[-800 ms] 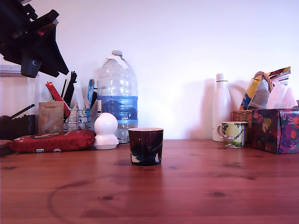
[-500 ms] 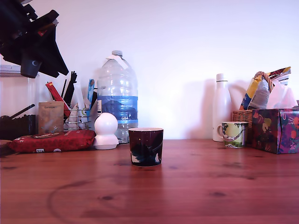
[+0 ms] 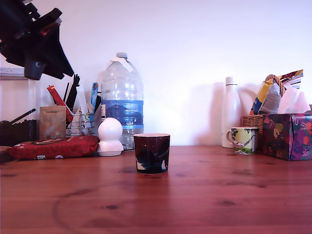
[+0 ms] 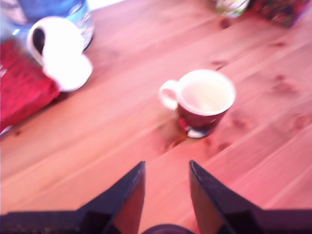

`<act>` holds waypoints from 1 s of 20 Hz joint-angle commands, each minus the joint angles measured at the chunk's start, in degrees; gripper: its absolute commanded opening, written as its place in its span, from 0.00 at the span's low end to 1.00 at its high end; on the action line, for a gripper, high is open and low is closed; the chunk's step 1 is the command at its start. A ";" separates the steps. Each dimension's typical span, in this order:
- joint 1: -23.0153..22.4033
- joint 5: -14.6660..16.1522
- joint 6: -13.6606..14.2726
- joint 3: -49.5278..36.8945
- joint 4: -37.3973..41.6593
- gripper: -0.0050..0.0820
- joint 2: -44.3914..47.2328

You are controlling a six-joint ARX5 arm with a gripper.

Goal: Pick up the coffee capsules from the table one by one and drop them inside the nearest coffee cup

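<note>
pincer (image 4: 165, 170) holding a capsule, raised above table (image 4: 97, 141)

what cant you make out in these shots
- Coffee capsules: only the dark one in the gripper in view; the table near the camera is cut off by both views' edges.
- Inside of the cup: hidden by its wall in the exterior view, washed out by blur in the wrist view.
- Tool: holding a dark capsule; arm cropped in the exterior view.

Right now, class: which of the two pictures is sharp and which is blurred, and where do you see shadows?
The exterior view is sharp: the cup and the wood grain of the table read clearly, with a soft shadow on the wall beside the white bottle. The wrist view is blurred and washed pink; the cup's rim glares white, and the hand is a dark, soft-edged shape.
</note>
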 commanded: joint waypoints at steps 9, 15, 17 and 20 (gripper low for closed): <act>-5.75 0.20 -0.22 2.91 4.22 0.30 6.64; -8.83 0.22 -0.17 10.75 3.80 0.30 14.86; -9.66 0.22 -0.17 13.57 3.74 0.30 17.66; -10.67 0.26 -0.09 17.75 3.28 0.30 21.66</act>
